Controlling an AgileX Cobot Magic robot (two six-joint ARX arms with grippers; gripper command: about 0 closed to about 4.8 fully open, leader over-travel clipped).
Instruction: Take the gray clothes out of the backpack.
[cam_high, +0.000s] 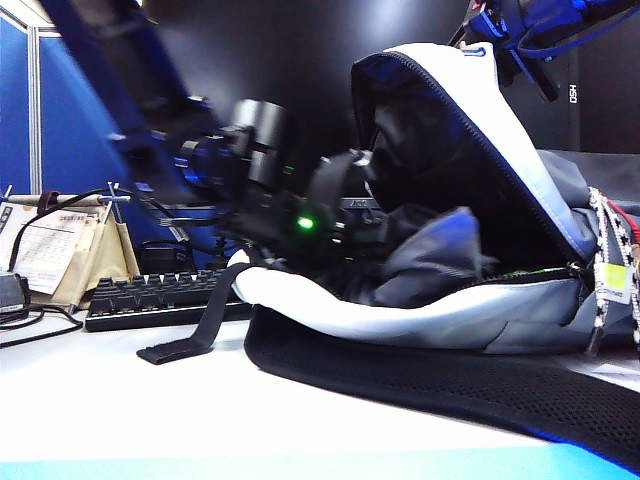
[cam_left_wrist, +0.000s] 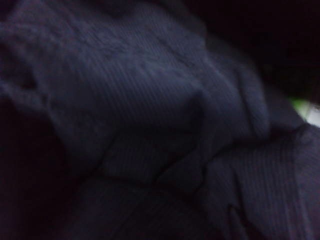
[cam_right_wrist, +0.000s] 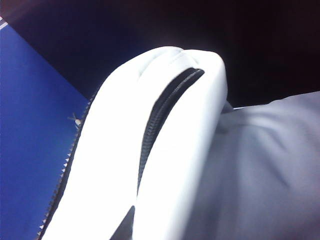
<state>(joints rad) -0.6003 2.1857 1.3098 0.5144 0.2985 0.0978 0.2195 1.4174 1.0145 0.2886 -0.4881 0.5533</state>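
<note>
Leftmost, background clutter: paper sheets (cam_high: 45, 245) leaning on a tan pouch (cam_high: 100, 262), cables, then a black keyboard (cam_high: 160, 298) lying flat on the white table (cam_high: 120, 400).

Next, left arm: dark, motion-blurred, with a green light showing, reaching rightward and slightly down into the bag mouth. Left gripper (cam_high: 368, 225): at the opening, its tips lost in dark fabric in the exterior view; the left wrist view shows no fingers at all, only cloth close up, so from the pictures I cannot tell how the jaws stand or whether anything is pinched.

Centre to right, backpack (cam_high: 450, 310): pale gray and white, lying on its side on the table, long axis running left to right, mouth facing left toward the left arm. Black mesh back padding against the tabletop; a black strap (cam_high: 200, 330) trails out leftward onto the table. Upper flap lifted high, black zipper (cam_right_wrist: 160, 120) along its edge.

Inside, gray clothes (cam_high: 430, 262): dark, wrinkled, bunched on the lower wall of the backpack, a bluish fold showing near the opening; no clear long axis. Same ribbed fabric (cam_left_wrist: 150, 110) fills the left wrist view.

Upper right, right gripper (cam_high: 497, 45): at the flap's peak, fingers together, seemingly pinching the flap up.

Far right: black-and-white cord (cam_high: 610, 260) hanging at the backpack's end.
</note>
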